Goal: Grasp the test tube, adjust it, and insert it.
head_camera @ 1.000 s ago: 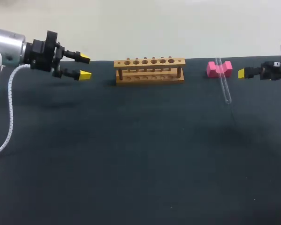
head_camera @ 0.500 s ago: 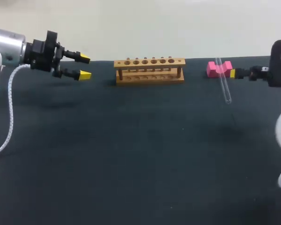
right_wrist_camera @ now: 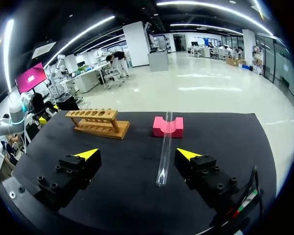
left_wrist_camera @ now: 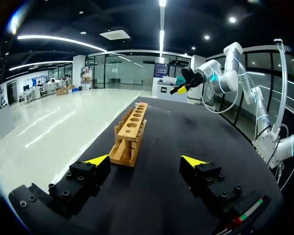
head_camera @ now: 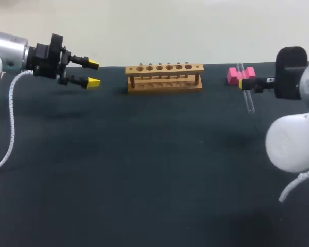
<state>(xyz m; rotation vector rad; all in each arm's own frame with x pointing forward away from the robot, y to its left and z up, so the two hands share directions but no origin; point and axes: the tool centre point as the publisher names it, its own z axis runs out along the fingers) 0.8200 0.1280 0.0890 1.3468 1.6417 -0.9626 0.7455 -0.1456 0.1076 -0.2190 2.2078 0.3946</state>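
Note:
A clear glass test tube (head_camera: 245, 90) lies on the dark table, its upper end resting in the notch of a pink block (head_camera: 235, 76). The wooden rack (head_camera: 165, 77) with a row of holes stands at the back middle. My right gripper (head_camera: 243, 84) is well above the tube just in front of the block. In the right wrist view that gripper (right_wrist_camera: 137, 154) is open, and the tube (right_wrist_camera: 164, 152) appears between its fingers, closer to one of them and touching neither. The pink block (right_wrist_camera: 168, 126) is ahead of it. My left gripper (head_camera: 93, 73) hangs open left of the rack, holding nothing.
In the left wrist view the rack (left_wrist_camera: 131, 134) stands end-on ahead of the open left gripper (left_wrist_camera: 144, 160), with my right arm's gripper (left_wrist_camera: 182, 89) far beyond it. The rack (right_wrist_camera: 97, 122) is ahead and off to the side of the right gripper.
My right arm has come in from the right edge, moving left until its gripper is well above the test tube by the pink block. The left arm, rack and tube have not moved.

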